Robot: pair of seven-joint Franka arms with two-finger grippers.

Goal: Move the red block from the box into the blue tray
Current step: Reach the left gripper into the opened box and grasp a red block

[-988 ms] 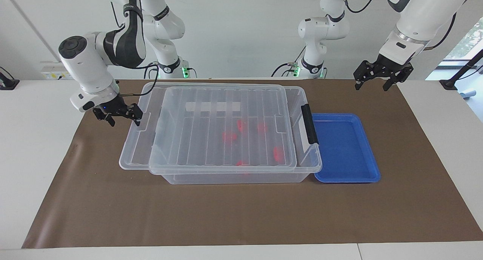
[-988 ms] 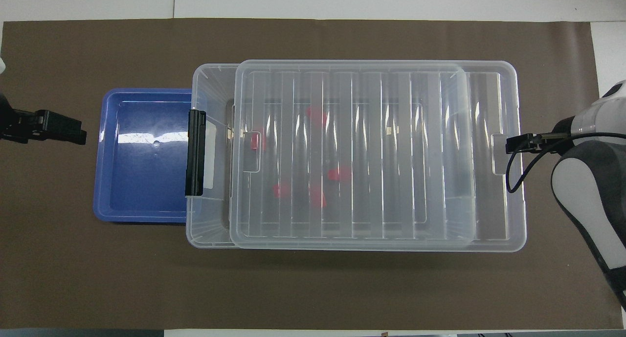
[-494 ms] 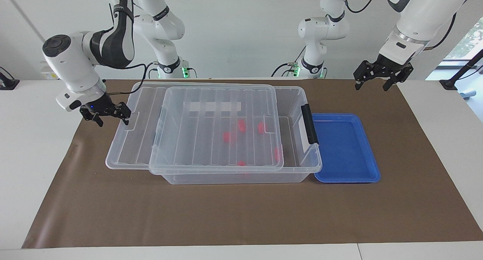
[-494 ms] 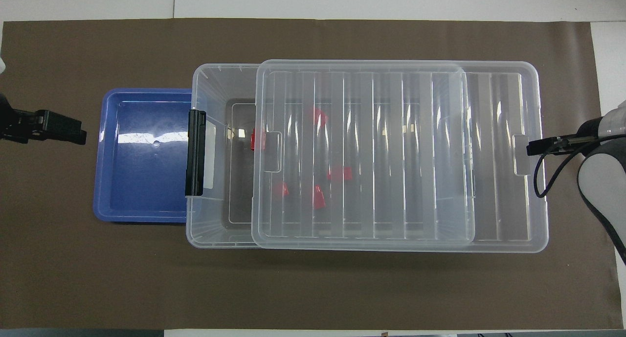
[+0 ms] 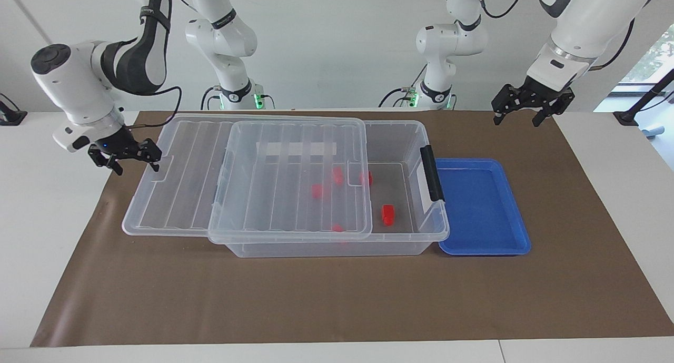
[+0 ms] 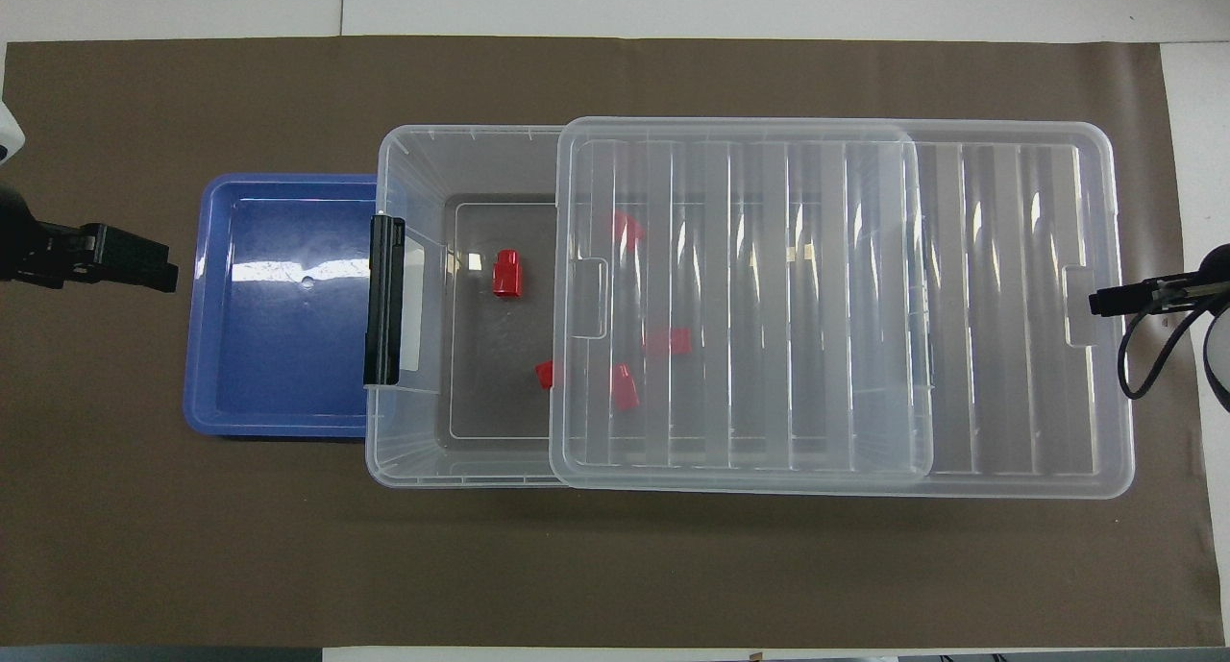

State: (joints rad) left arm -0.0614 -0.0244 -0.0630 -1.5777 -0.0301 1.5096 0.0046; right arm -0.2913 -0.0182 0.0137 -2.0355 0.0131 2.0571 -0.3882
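The lid (image 6: 836,306) covers most of the box (image 6: 413,451). Only the strip by the black latch (image 6: 386,299) lies open from above, one red block (image 6: 506,274) exposed there.

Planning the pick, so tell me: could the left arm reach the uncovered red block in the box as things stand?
Probably yes. The lid sits slid toward the right arm's end, leaving that red block bare in the box near the black latch. The left pincer hangs open at that end of the table, with nothing between.
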